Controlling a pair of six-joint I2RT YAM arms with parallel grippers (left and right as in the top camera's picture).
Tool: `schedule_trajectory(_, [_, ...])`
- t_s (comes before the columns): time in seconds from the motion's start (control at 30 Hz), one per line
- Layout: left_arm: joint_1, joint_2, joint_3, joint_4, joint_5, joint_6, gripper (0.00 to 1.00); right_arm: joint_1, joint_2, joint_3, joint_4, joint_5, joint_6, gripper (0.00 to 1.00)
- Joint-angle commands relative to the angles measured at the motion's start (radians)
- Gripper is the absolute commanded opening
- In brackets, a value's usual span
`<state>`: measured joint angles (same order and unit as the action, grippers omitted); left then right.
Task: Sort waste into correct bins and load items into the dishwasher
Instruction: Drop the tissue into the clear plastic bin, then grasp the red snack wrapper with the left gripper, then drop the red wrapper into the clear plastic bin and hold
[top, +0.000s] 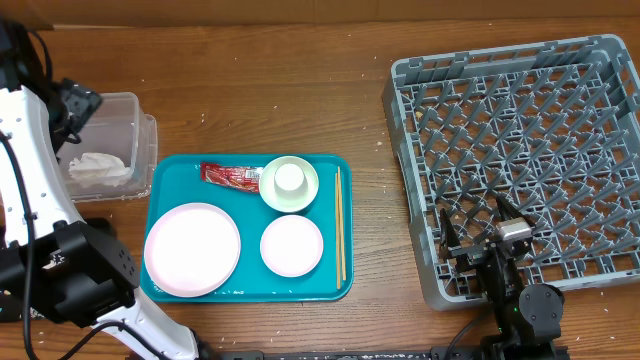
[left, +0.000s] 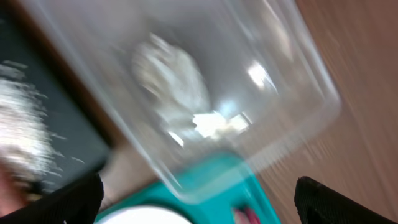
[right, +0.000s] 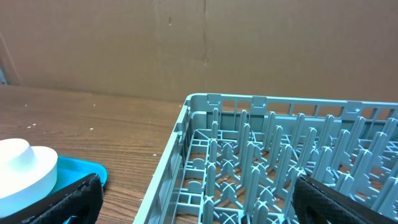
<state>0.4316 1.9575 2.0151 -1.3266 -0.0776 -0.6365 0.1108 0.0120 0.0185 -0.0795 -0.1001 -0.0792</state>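
Observation:
A crumpled white napkin (top: 100, 168) lies inside the clear tub (top: 135, 110) at the far left. My left gripper (top: 80, 108) hovers over that tub, open and empty. The left wrist view is blurred and shows the napkin (left: 171, 78) through the tub (left: 280, 93). On the teal tray (top: 250, 285) lie a red sauce packet (top: 228, 175), a pale pink plate (top: 192, 248), a white bowl (top: 305, 190) with a tiny cup (top: 289, 177) in it, a pink bowl (top: 291, 244) and chopsticks (top: 339, 225). My right gripper (top: 478, 238) stands open at the near edge of the grey dish rack (top: 520, 150).
A black tray (left: 43, 137) with blurred white streaks lies beside the tub in the left wrist view. The left arm's white links (top: 35, 190) stand along the table's left side. A cardboard wall (right: 199, 43) backs the table beyond the rack (right: 205, 99).

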Motion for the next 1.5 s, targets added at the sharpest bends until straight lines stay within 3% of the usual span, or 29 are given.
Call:
schedule_trajectory(0.0, [-0.046,0.005,0.005,-0.027,0.429,0.151,1.0,-0.008,-0.008,-0.01,0.004,0.003,0.004,1.0])
schedule_trajectory(0.03, [-0.084,0.005,0.004,-0.035,0.484,0.204,1.0,-0.008,-0.008,-0.01,0.004,0.003,0.004,1.0])
schedule_trajectory(0.13, [-0.183,0.006,0.0,-0.08,0.443,0.211,0.96,-0.008,-0.008,-0.01,0.004,0.003,0.004,1.0])
schedule_trajectory(0.33, [-0.415,0.006,-0.08,-0.129,0.146,-0.075,0.8,-0.008,-0.008,-0.01,0.004,0.003,0.004,1.0])
schedule_trajectory(0.47, [-0.463,0.01,-0.208,-0.083,0.123,-0.219,0.71,-0.008,-0.008,-0.01,0.004,0.003,0.004,1.0])
schedule_trajectory(0.6, [-0.444,0.01,-0.362,-0.009,0.111,-0.336,0.69,-0.008,-0.008,-0.01,0.004,0.003,0.004,1.0])
schedule_trajectory(0.7, [-0.443,0.01,-0.467,0.088,0.14,-0.356,0.63,-0.008,-0.008,-0.01,0.004,0.003,0.004,1.0])
schedule_trajectory(0.93, [-0.452,0.011,-0.636,0.316,0.196,-0.394,0.58,-0.008,-0.008,-0.01,0.004,0.003,0.004,1.0])
schedule_trajectory(1.17, [-0.454,0.012,-0.689,0.391,0.216,-0.416,0.45,-0.008,-0.008,-0.01,0.004,0.003,0.004,1.0])
schedule_trajectory(1.33, [-0.451,0.011,-0.695,0.385,0.204,-0.39,0.17,-0.008,-0.008,-0.01,0.004,0.003,0.004,1.0])
schedule_trajectory(1.37, [-0.446,0.011,-0.687,0.385,0.205,-0.367,0.06,-0.008,-0.008,-0.01,0.004,0.003,0.004,1.0])
schedule_trajectory(1.47, [-0.424,0.01,-0.631,0.343,0.207,-0.327,0.04,-0.008,-0.008,-0.01,0.004,0.003,0.004,1.0])
